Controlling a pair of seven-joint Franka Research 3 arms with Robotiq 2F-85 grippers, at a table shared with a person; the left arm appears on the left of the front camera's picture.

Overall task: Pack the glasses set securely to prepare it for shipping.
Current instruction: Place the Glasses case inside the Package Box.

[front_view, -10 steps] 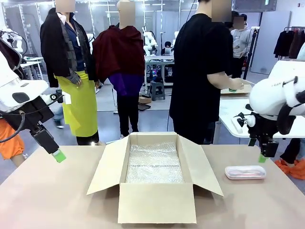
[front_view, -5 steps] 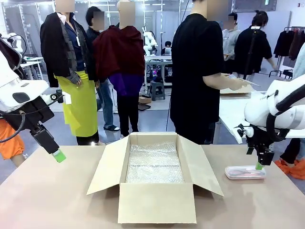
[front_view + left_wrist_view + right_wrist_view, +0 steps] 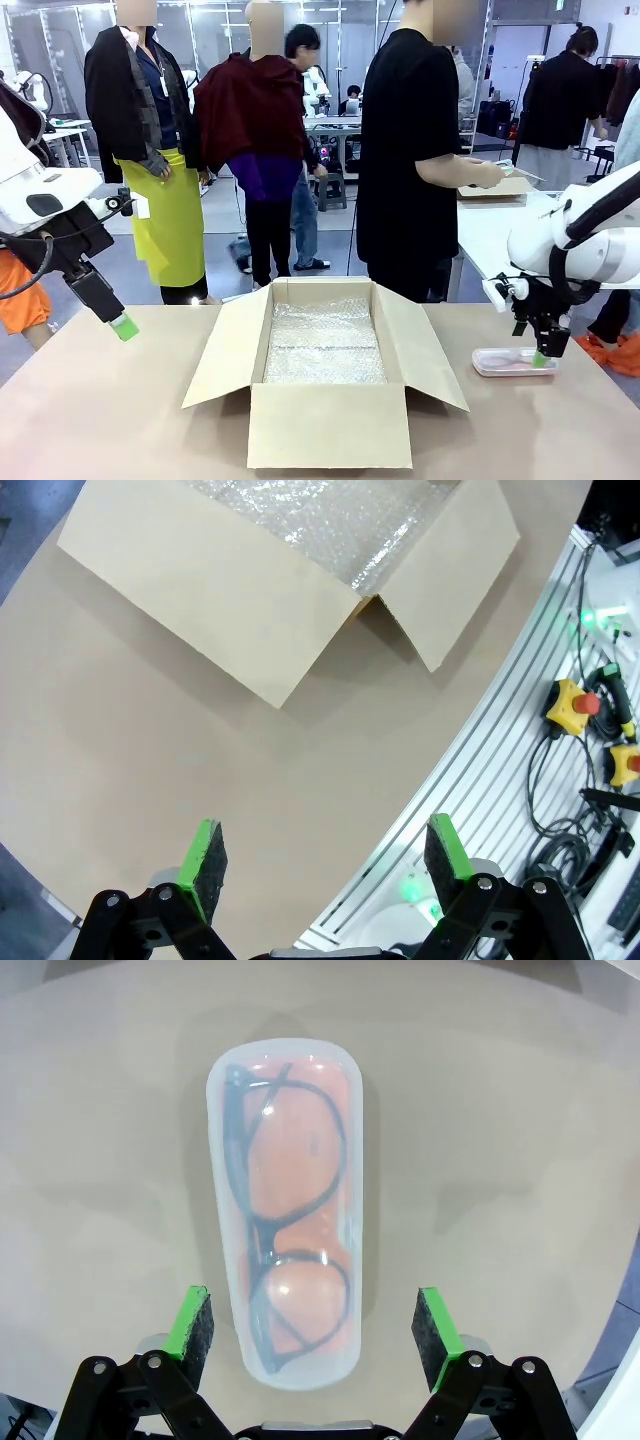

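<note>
Right jaws stand wide open, green-backed pads (image 3: pixel 432 1325) straddling one clear case (image 3: pixel 285 1210) across its narrow width, touching neither side. The case is a rounded oblong of glossy translucent plastic, flat on the tan matte surface (image 3: pixel 120 420) right of the cardboard box (image 3: pixel 330 425); folded eyeglasses (image 3: pixel 295 1150) inside show dark rims over pink. Left jaws also open, empty, above the surface's left side. Crinkled bubble wrap (image 3: pixel 325 345) lines the box; its near wall hides the floor's front part. From the front, the case's right end sits behind the pads
</note>
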